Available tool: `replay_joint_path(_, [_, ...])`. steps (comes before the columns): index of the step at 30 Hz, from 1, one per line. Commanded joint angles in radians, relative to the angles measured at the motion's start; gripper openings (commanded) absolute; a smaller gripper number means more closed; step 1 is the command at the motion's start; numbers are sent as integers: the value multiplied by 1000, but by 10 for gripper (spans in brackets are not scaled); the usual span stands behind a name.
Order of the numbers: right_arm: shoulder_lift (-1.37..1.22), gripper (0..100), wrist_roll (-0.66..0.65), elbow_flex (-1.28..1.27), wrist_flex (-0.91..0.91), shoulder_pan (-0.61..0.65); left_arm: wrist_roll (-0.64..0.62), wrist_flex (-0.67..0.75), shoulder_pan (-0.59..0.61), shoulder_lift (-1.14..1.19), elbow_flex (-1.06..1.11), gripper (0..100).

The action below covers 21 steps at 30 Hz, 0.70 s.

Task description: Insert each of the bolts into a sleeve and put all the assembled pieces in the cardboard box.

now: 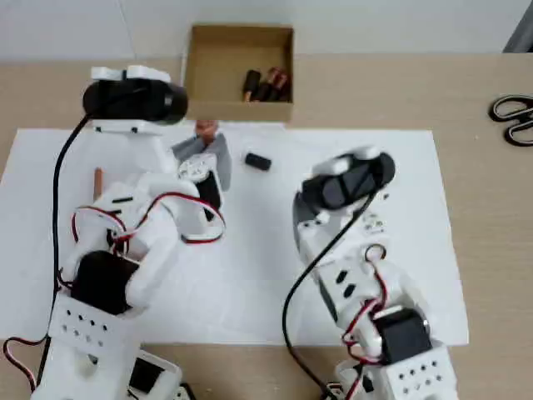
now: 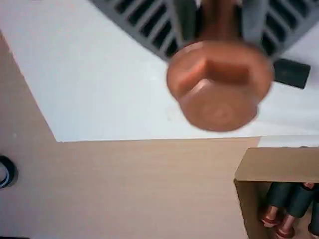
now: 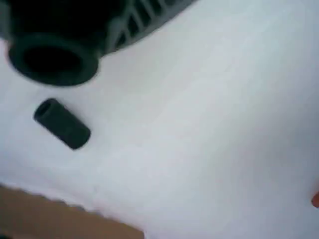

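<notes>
Currently the left hand (image 2: 219,14) is closed on a copper-coloured bolt (image 2: 219,84), its grey fingers (image 2: 134,15) pressing the shank from both sides while the hexagonal head sticks out past the fingertips. From the high view this hand (image 1: 206,152) sits over the far edge of the white sheet (image 1: 250,275), just in front of the cardboard box (image 1: 196,58), with the bolt (image 1: 205,128) pointing toward the box's front wall.

The right hand (image 3: 60,35) grips a black sleeve (image 3: 52,62), whose open round mouth faces the wrist camera, above the sheet. A loose sleeve (image 3: 62,123) lies on its side on the sheet close by, apart from the held one. In the high view the loose sleeve (image 1: 257,161) rests between the two arms, near the box but not touching it; the left wrist view catches it (image 2: 291,73) just beyond the bolt head.

Inside the box (image 2: 274,164) lie several assembled pieces (image 1: 266,83), dark sleeves with copper heads, gathered toward one corner; the left wrist view shows them (image 2: 289,209) side by side against the wall. A second bolt (image 1: 97,179) lies on the sheet's left part, beside the left arm and partly hidden by it. The sheet covers much of the wooden desk (image 1: 375,92), and a pair of scissors (image 1: 512,117) rests on the bare wood at the far right, well apart from everything else.
</notes>
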<state>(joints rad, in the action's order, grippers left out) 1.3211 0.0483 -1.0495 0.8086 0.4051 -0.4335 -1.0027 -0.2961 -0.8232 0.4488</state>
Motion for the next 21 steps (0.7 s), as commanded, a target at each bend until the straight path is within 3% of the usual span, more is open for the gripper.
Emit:
replay_joint_path(1, [94, 4, -31, -29, -25, 7, -12, 35, -29, -29, -4, 6])
replay_joint_path(9, [282, 4, -31, -180, -33, 104, -11, 34, -176, -29, -2, 6])
replay_joint_path(21, [321, 4, -28, -215, -33, 108, -61, 37, -230, -29, 44, 6])
